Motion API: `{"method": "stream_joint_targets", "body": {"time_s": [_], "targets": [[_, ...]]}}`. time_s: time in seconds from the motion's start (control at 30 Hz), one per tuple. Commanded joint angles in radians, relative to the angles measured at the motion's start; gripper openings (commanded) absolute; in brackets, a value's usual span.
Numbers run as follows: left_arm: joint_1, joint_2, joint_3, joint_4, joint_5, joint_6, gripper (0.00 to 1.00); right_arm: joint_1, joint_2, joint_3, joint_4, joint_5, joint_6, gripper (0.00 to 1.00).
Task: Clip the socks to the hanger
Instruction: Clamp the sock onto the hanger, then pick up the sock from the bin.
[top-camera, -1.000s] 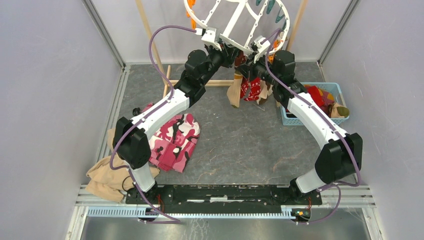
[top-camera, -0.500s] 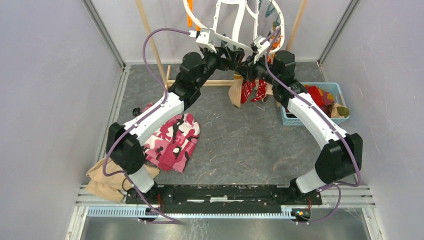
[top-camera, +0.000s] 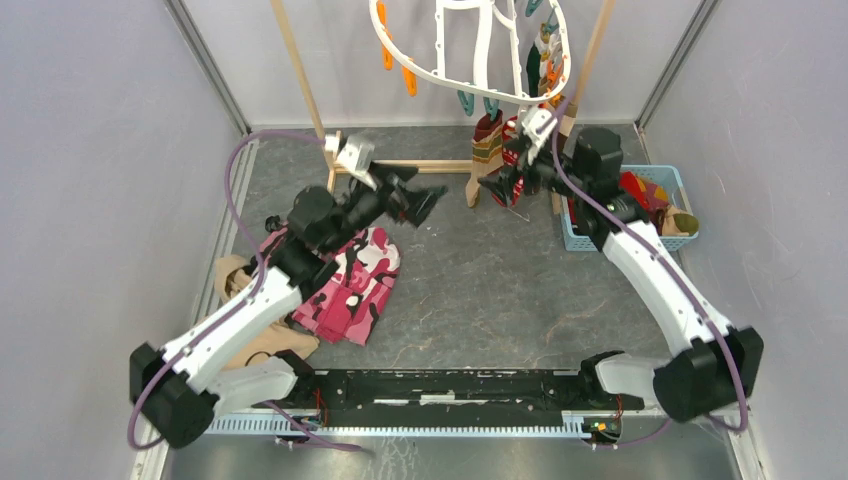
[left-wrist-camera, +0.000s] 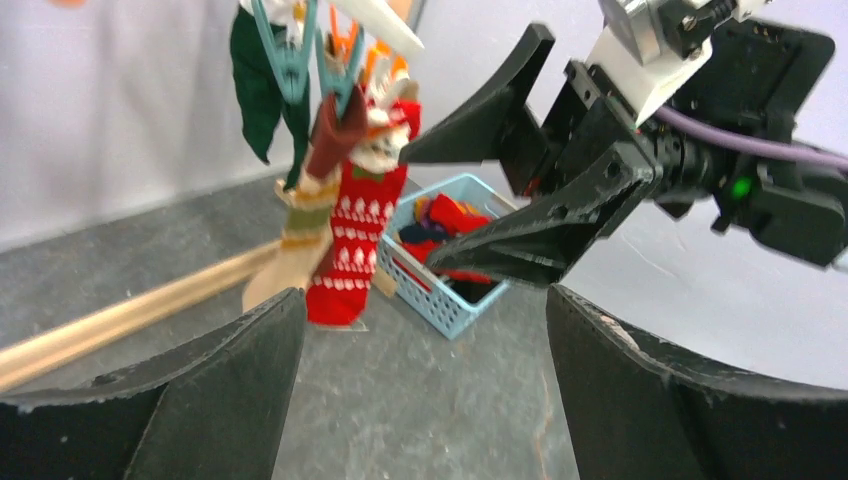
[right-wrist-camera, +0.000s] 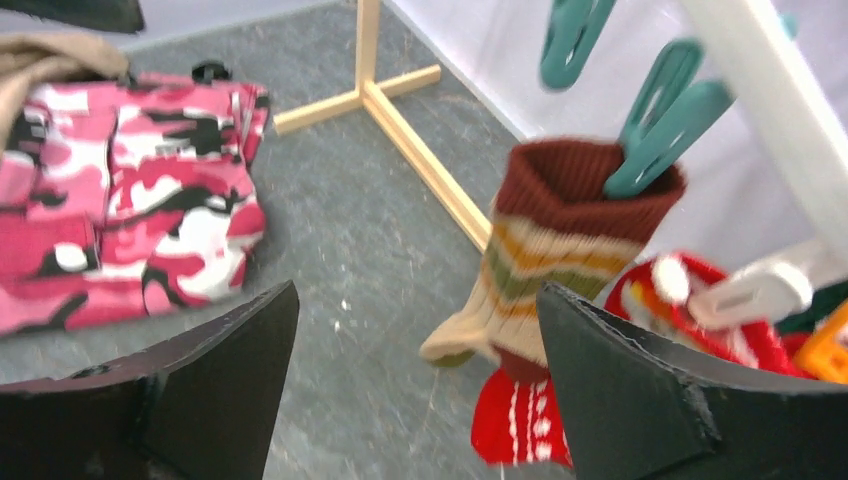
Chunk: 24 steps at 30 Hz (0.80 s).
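Left fingers (left-wrist-camera: 200, 400) and right fingers (right-wrist-camera: 200, 400) gape empty near the hanger (right-wrist-camera: 780, 90); a teal clip (right-wrist-camera: 650, 130) pinches the striped sock (right-wrist-camera: 560, 240) by its cuff, so it dangles.

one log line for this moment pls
left jaws: open, empty | right jaws: open, empty | striped sock: clipped to hanger

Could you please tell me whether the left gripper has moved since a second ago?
Yes. The left gripper has pulled back from the hanger, moving down the top view: it now hangs open on the near side of the base bar of the wooden rack.
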Motion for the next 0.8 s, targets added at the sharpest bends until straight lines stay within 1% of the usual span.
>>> {"method": "stream_joint_targets", "body": {"time_s": [0.0,0.1,0.13,0.2,0.27,0.3,0.4,0.47,0.53,0.67,0.7,0.77], "targets": [[0.000,-0.180,-0.211,0.019,0.075,-0.004,0.95,-0.058,-0.149,-0.128,-0.107,-0.089,-0.209,0.98],[0.000,-0.320,-0.320,-0.069,0.062,0.018,0.99,-0.113,-0.229,-0.177,-0.234,-0.150,-0.363,0.98],[0.000,-0.344,-0.345,-0.102,0.061,0.028,1.00,-0.131,-0.248,-0.185,-0.275,-0.160,-0.402,0.98],[0.000,-0.402,-0.371,-0.175,0.059,0.053,1.00,-0.192,-0.280,-0.198,-0.325,-0.195,-0.442,0.98],[0.000,-0.438,-0.367,-0.261,0.055,0.091,1.00,-0.298,-0.301,-0.215,-0.318,-0.238,-0.422,0.98],[0.000,-0.446,-0.357,-0.302,0.053,0.111,1.00,-0.382,-0.306,-0.226,-0.301,-0.268,-0.396,0.98],[0.000,-0.441,-0.333,-0.403,0.034,0.167,1.00,-0.578,-0.312,-0.276,-0.198,-0.360,-0.281,0.98],[0.000,-0.424,-0.311,-0.455,0.008,0.178,1.00,-0.690,-0.311,-0.312,-0.141,-0.365,-0.215,0.98],[0.000,-0.405,-0.288,-0.517,0.007,0.192,1.00,-0.755,-0.301,-0.322,-0.125,-0.310,-0.180,0.98],[0.000,-0.398,-0.291,-0.601,-0.016,0.250,1.00,-0.832,-0.252,-0.316,-0.083,-0.080,-0.109,0.98],[0.002,-0.409,-0.303,-0.617,-0.053,0.261,1.00,-0.851,-0.192,-0.280,-0.081,0.061,-0.084,0.98],[0.004,-0.413,-0.312,-0.617,-0.060,0.260,1.00,-0.854,-0.145,-0.248,-0.094,0.111,-0.094,0.98]]}}
